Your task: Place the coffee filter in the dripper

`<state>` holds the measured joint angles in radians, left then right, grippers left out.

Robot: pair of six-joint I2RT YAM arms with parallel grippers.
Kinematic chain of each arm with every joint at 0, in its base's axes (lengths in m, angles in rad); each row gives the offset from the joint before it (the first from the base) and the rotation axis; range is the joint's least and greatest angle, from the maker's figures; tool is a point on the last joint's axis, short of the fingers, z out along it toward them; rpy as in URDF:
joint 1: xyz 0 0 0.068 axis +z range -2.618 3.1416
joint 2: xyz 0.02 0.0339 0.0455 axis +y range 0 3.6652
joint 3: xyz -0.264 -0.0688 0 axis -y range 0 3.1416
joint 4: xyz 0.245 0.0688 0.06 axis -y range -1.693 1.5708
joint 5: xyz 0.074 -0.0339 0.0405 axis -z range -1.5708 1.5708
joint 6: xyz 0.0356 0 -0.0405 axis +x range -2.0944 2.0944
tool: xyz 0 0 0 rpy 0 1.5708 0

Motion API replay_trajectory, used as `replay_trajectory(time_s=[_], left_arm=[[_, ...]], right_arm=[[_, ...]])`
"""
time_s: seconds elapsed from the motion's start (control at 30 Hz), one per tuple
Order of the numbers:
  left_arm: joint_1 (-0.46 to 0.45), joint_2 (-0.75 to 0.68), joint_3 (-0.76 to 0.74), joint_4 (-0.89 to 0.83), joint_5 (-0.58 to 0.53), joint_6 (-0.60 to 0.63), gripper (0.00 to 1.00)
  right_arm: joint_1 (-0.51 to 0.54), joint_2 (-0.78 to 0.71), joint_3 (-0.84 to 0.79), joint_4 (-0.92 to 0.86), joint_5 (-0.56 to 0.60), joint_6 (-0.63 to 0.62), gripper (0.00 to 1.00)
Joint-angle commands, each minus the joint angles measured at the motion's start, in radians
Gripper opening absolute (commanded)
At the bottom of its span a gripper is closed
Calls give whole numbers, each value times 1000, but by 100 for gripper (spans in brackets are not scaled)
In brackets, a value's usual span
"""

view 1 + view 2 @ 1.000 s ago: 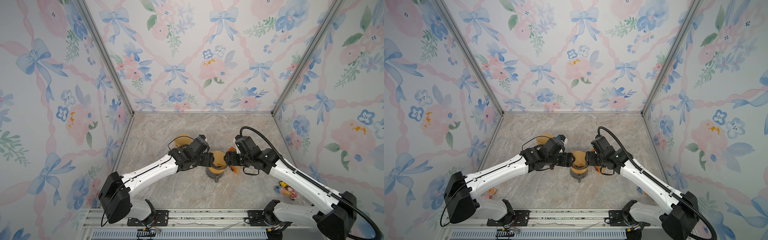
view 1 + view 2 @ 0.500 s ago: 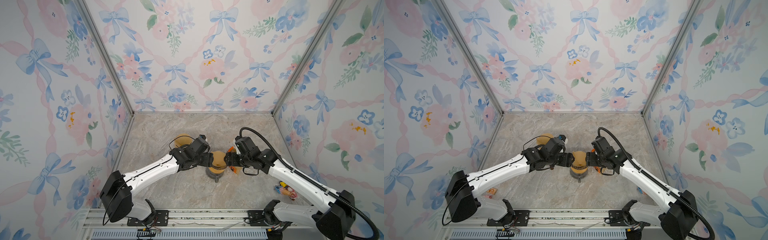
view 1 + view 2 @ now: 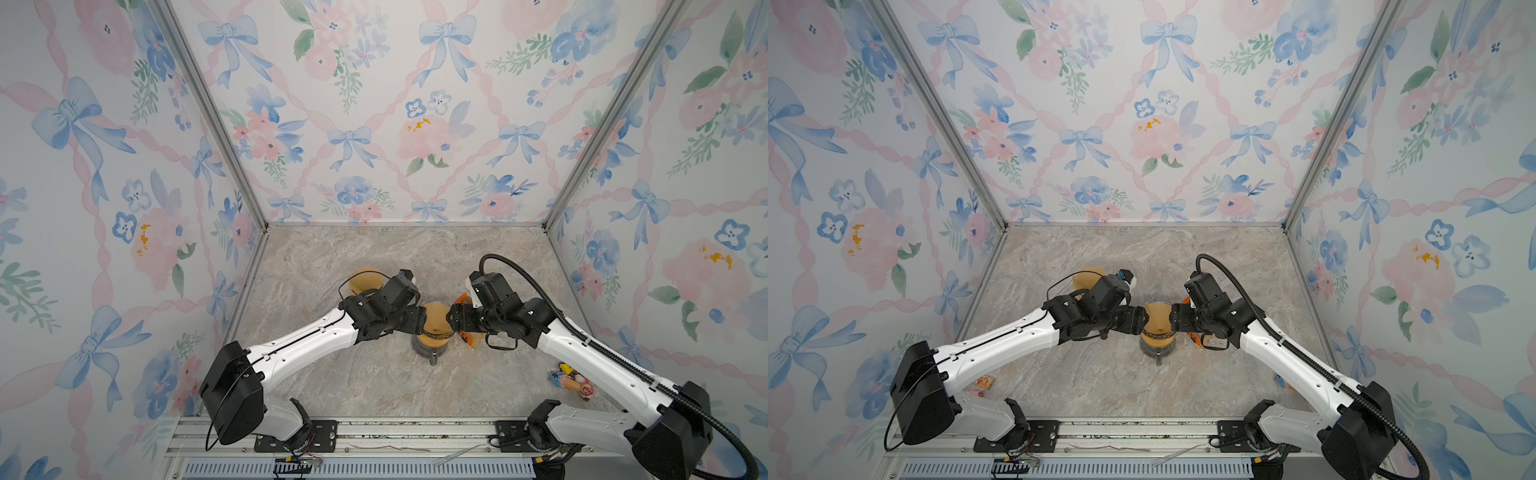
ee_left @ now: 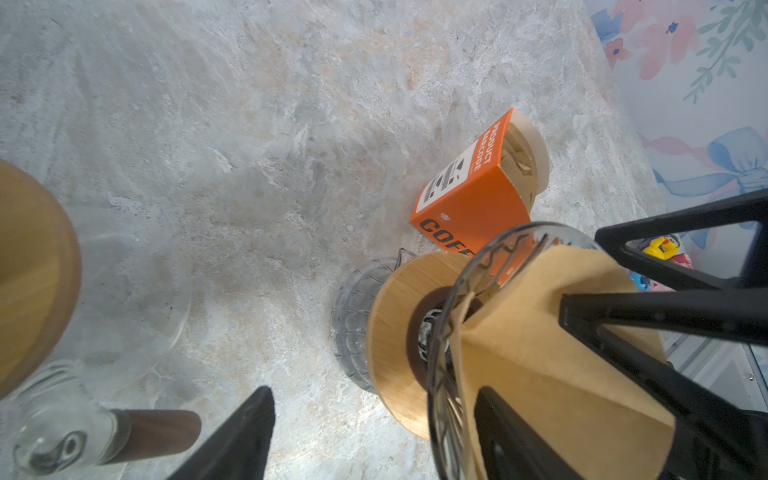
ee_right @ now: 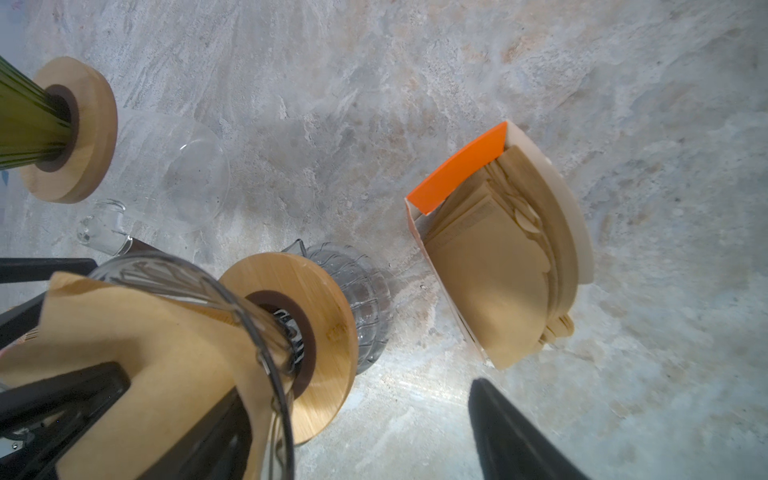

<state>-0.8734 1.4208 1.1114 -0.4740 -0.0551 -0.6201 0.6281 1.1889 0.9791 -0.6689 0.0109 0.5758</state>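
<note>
The brown paper coffee filter (image 3: 434,318) (image 4: 540,353) sits opened inside the glass dripper (image 3: 432,340) (image 5: 249,307), which has a wooden collar and stands on a ribbed glass server in the middle of the table. My left gripper (image 3: 422,324) (image 4: 374,392) is open astride the dripper's left rim. One of its fingers (image 4: 523,432) lies on the paper inside the cone, and the other stays outside, clear of the glass. My right gripper (image 3: 451,322) (image 5: 355,388) is open astride the right rim in the same way.
An orange box of spare filters (image 3: 462,300) (image 5: 490,266) stands just right of the dripper, under my right arm. A second dripper on a clear glass server (image 3: 365,280) (image 5: 66,129) stands behind my left arm. Small colourful toys (image 3: 571,380) lie at the front right.
</note>
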Motion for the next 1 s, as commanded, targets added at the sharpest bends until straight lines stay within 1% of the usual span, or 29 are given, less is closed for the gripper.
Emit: replay_trajectory(time_s=[0.0,0.43,0.5,0.6,0.73,0.97], left_arm=[[8,18,7,-10,-26,10,78],[8,32,7,-9,-31,3,79],[9,33,8,-11,-28,2,79],[9,35,12,-10,-26,2,79],[8,43,26,-10,-14,5,79],[11,55,67,-10,33,21,81]], right_arm=[[-21,-21,-15,-12,-9,-12,83],[-43,-48,-41,-10,-27,-21,83],[-43,-62,-43,16,-66,-22,83],[-44,-75,-54,57,-139,-19,86],[-42,-58,-58,58,-178,-13,88],[-41,-15,-65,12,-140,-9,89]])
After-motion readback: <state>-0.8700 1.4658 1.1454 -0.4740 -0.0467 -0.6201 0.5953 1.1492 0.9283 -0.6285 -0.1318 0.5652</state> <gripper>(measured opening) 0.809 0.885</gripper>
